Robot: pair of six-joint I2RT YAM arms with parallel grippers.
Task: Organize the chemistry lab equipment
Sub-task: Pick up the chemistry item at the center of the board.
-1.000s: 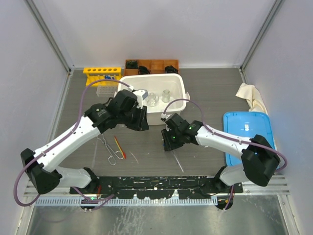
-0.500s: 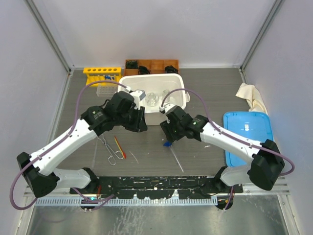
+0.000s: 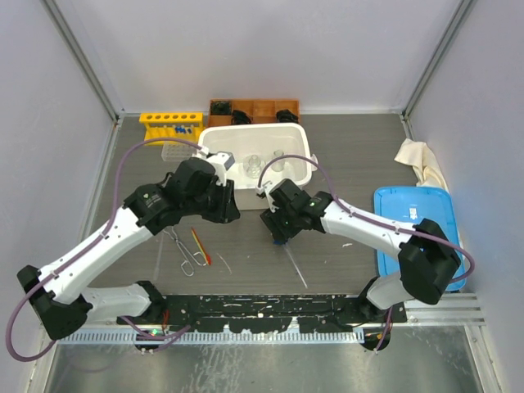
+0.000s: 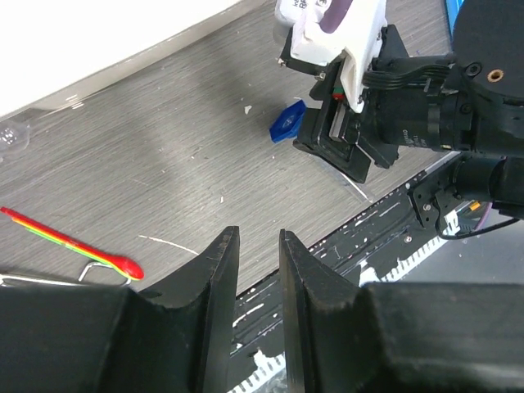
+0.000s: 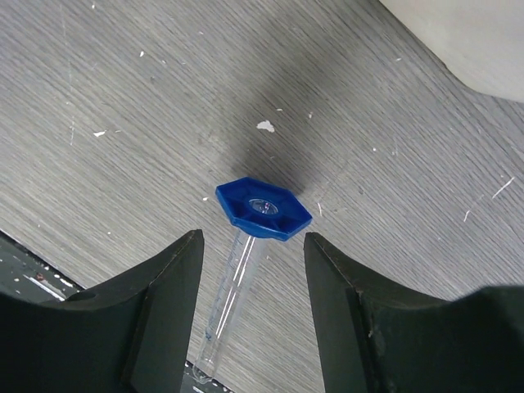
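While the left arm point(image 3: 98, 246) stands stretched from its base at 7 o'clock toward the centre of the tabletop point(image 3: 344, 164), its left tool point(image 4: 259, 237) hangs just in front of the white bin point(image 3: 254, 128). Its fingers are parted by a narrow gap with nothing between them. The right arm point(image 3: 360, 229) reaches leftward from 5 o'clock, and its right tool point(image 5: 252, 237) points down with the fingers set well apart, one on either side of a measuring cylinder with a blue foot and not closed on it. That cylinder lies flat on the tabletop just toward 6 o'clock of the bin, foot end toward 12 o'clock. From above, the right tool covers most of the foot, so mainly the clear shaft shows. The metal tongs point(image 3: 184, 250) and the thin red-orange stick point(image 3: 200, 246) lie side by side at 8 o'clock of centre; the left wrist view cuts the tongs off at its edge. The bin holds two clear glass flasks point(image 3: 255, 166). The yellow tube rack point(image 3: 155, 119) at 11 o'clock carries blue-capped tubes; their number cannot be made out. The wooden tray point(image 3: 262, 105) at 12 o'clock holds dark items too small to identify.
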